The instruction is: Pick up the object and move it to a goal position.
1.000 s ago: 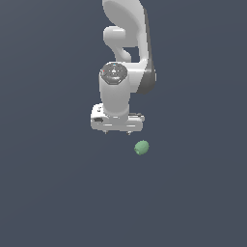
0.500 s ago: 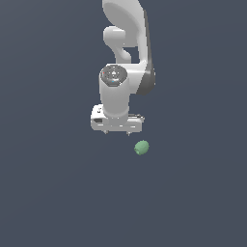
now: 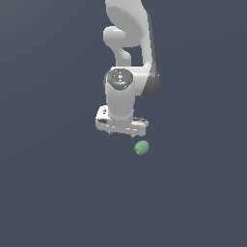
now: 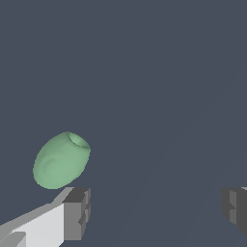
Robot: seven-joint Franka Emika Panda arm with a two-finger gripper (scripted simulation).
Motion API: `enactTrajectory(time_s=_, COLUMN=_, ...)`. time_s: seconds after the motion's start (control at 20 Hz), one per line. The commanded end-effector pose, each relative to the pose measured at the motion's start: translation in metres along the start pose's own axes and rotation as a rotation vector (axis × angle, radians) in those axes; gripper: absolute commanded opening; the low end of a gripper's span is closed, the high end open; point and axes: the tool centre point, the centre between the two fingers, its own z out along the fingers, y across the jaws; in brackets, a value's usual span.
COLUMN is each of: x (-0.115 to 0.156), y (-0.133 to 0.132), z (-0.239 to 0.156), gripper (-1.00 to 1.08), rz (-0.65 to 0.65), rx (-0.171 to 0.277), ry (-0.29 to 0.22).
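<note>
- The object sits on the dark floor, just off the hand, below it and toward the exterior view's right, not touching.
- In the wrist view the object is beside one finger, not in the gap, so I'd say the hand needs a sideways shift first.
- It's a pale green, egg-ish blob with a small dimple at one end.
- Hand's fingers are spread wide, holding nothing.
</note>
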Motion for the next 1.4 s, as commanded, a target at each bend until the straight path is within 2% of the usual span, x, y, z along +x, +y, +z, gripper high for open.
enactTrajectory(time_s=0.0, x=0.000, y=-0.007, z=0.003, gripper=1.00, rz=0.043, rx=0.001, ry=0.003)
enactTrajectory(time_s=1.35, x=-0.005, y=-0.092, z=0.044, gripper=1.00, rz=0.593, rx=0.025, ry=0.035)
